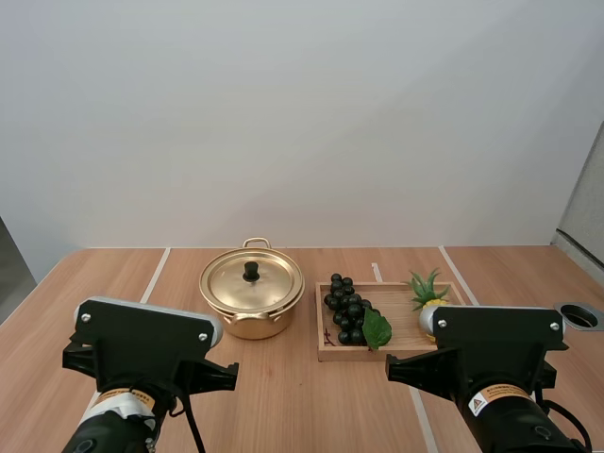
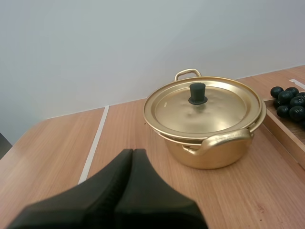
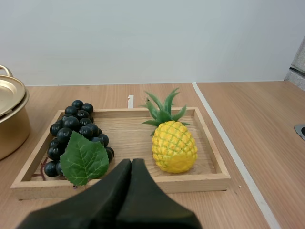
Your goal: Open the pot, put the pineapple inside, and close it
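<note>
Table [image 1: 283, 401]: lidded pot [image 1: 247, 327], tray [image 3: 190, 182] with pineapple [image 3: 174, 145], grapes [image 3: 76, 126]

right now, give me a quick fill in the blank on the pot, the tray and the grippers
1. The lid sits ____ the pot.
2. In the tray, the pineapple lies to the ____ of the grapes.
3. The left gripper and the right gripper are each ____, holding nothing.

Missing words: on; right; shut.
</note>
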